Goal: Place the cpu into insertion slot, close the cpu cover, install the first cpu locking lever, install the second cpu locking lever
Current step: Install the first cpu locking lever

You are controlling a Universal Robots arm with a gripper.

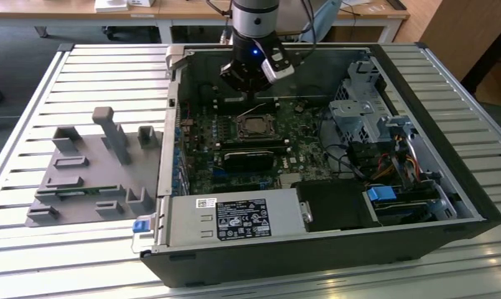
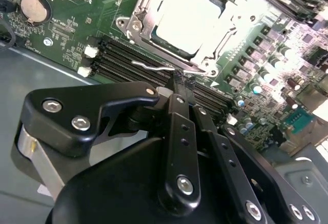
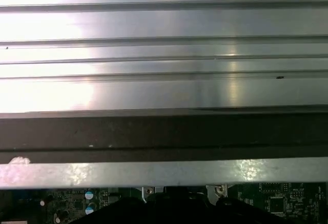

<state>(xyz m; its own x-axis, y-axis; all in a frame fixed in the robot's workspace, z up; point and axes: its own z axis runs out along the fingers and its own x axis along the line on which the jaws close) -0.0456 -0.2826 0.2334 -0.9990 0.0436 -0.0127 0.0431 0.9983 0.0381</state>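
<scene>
Second wrist view: claw (image 2: pixel 180 79), fingers together, met a cpu locking lever (image 2: pixel 149 65) at its tips; latching likely required downward pressure.

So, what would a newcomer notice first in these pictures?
The open computer case on the slatted table stands out, with the gripper reaching into it. In the second wrist view the bright cpu sits framed by the cpu cover, just beyond the gripper. A grey fixture plate lies at the exterior view's left.

Closed pincer (image 2: pixel 182 83) under upright arm (image 1: pixel 254 18)
</scene>
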